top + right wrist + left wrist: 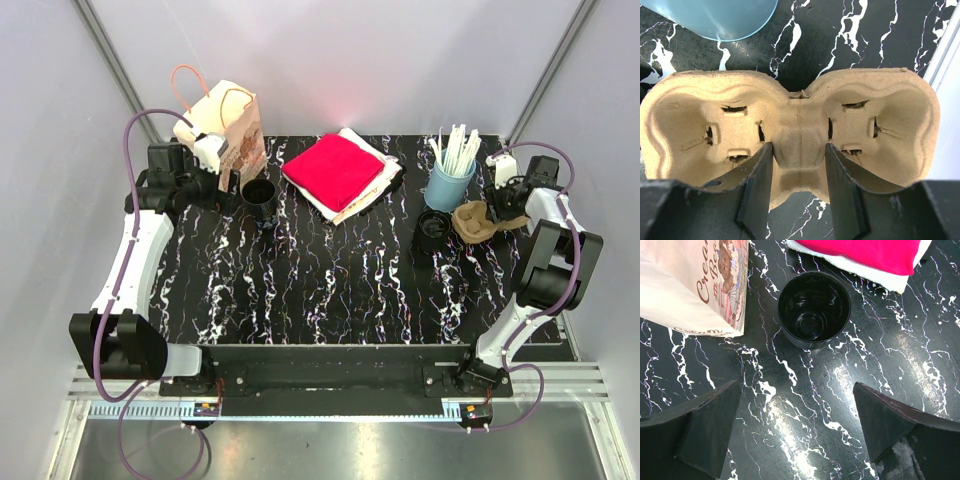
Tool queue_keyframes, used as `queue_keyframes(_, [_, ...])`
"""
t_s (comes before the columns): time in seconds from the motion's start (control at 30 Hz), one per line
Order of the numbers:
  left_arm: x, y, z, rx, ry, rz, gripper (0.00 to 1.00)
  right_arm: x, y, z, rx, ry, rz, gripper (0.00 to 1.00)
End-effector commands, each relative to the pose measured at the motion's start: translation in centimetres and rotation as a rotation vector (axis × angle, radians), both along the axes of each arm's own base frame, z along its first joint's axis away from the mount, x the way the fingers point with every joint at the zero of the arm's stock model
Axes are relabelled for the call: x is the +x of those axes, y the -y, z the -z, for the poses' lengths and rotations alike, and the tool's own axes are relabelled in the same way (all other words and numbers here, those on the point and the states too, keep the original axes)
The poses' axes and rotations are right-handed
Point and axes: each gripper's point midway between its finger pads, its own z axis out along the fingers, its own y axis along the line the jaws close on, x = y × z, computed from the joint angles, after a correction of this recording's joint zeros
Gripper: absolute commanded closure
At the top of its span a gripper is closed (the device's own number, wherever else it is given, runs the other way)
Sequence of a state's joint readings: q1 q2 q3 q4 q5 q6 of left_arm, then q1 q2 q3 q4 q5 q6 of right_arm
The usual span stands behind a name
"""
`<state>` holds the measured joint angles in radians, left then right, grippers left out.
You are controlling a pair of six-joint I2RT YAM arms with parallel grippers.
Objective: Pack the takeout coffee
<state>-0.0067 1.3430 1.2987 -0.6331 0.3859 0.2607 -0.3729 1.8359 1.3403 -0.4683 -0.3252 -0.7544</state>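
Observation:
A black coffee cup point(258, 192) stands open and empty beside the printed paper bag point(225, 125) at the back left. In the left wrist view the cup point(813, 309) is just ahead of my left gripper point(797, 385), which is open and empty over the table, with the bag point(690, 285) to its left. A brown pulp two-cup carrier point(478, 220) lies at the back right. My right gripper point(799, 147) is closed on the carrier's point(790, 110) middle ridge, one finger in each cup well.
Folded red and white cloths point(338, 170) lie at the back centre. A light blue cup of white straws point(450, 180) stands by the carrier, and a black lidded cup point(434, 228) is in front of it. The table's right edge point(945, 60) is close to the carrier.

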Motion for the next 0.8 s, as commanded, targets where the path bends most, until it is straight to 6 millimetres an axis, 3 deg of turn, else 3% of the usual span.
queue_keyframes(0.0, [0.4,0.4,-1.5,-0.022,0.065,0.015,0.01,1.3,0.3,-4.0,-0.022,0.105,0.005,0.58])
queue_keyframes(0.53, [0.4,0.5,-1.4,-0.025,0.062,0.019,0.01,1.5,0.5,-7.3,-0.045,0.19,0.031,0.61])
queue_keyframes(0.77, [0.7,0.5,-1.5,-0.026,0.067,0.012,0.01,0.3,-0.3,-9.7,-0.035,0.228,0.032,0.62])
